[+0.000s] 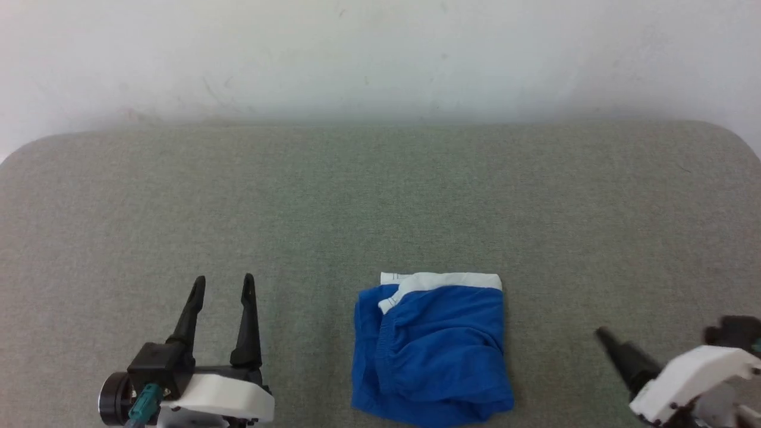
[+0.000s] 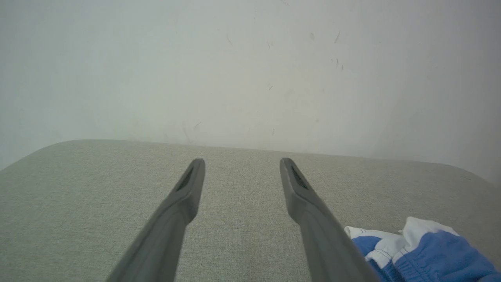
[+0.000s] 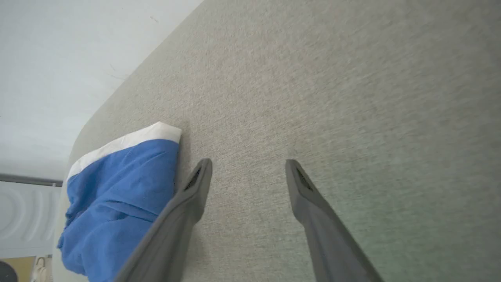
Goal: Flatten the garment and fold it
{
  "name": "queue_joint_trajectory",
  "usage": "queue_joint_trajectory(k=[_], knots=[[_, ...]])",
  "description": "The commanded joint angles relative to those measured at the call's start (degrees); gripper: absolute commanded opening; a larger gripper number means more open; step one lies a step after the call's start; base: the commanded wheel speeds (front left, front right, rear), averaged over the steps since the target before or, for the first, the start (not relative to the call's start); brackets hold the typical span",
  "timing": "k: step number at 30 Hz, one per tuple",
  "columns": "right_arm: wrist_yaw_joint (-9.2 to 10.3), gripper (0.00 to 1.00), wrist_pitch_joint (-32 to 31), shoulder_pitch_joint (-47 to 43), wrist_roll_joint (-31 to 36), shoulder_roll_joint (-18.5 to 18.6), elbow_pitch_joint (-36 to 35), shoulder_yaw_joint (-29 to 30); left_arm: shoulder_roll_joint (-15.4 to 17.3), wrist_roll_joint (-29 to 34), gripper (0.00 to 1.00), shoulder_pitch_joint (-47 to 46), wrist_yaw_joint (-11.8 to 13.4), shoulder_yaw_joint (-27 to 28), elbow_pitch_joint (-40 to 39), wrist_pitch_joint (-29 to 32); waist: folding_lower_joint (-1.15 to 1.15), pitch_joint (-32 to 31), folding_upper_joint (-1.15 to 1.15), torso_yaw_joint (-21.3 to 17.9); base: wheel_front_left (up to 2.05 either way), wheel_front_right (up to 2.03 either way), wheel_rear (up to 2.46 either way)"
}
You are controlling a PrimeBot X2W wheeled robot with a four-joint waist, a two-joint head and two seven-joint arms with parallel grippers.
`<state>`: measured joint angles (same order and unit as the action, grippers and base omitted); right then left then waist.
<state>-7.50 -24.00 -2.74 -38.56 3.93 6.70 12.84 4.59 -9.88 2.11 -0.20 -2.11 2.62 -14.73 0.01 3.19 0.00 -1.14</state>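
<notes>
counter (image 1: pixel 380 190): grey-green woven cover, rounded far corners, fills the lower two thirds of the head view | wall (image 1: pixel 380 53): white, faint scuffs, across the top, meets the counter's far edge | panel (image 3: pixel 23 213): pale, curved ridges, lower left of the right wrist view, below a dark rail (image 3: pixel 27 180)

Small royal-blue soft fabric garment (image 1: pixel 431 351), white band along far edge, lies bunched on grey-green cloth-covered bench (image 1: pixel 380 196). Left gripper (image 1: pixel 224 279), fingers spread, apart on its left; right gripper (image 1: pixel 654 334) lower right.
</notes>
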Motion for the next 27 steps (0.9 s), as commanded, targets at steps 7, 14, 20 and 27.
queue_joint_trajectory(k=[7,14,20,27], knots=[[0.01,1.00,-15.8,5.9,-12.9,-0.9,8.2,-6.3,-0.5,0.2,1.00,-1.5,-0.1,-0.2,0.5,-0.3,-0.01,1.0,0.00,2.1,0.00,0.00,0.00],[0.01,1.00,-14.8,9.9,-22.8,-1.0,15.6,-15.0,-0.8,0.3,1.00,-2.0,-0.2,-0.8,0.8,-0.3,-0.01,1.6,0.00,3.3,0.00,0.00,0.00],[0.01,0.00,-13.7,12.4,-21.1,-1.0,20.8,-20.7,-0.9,0.4,1.00,-2.3,-0.4,-1.0,1.1,-0.3,-0.01,1.7,0.00,3.7,0.00,0.00,0.00],[0.01,0.00,-10.9,14.0,-13.1,3.6,15.4,-27.0,-1.1,0.4,1.00,-1.1,-0.3,-0.6,1.3,-0.3,-0.01,0.2,0.00,1.8,0.00,0.00,0.00]])
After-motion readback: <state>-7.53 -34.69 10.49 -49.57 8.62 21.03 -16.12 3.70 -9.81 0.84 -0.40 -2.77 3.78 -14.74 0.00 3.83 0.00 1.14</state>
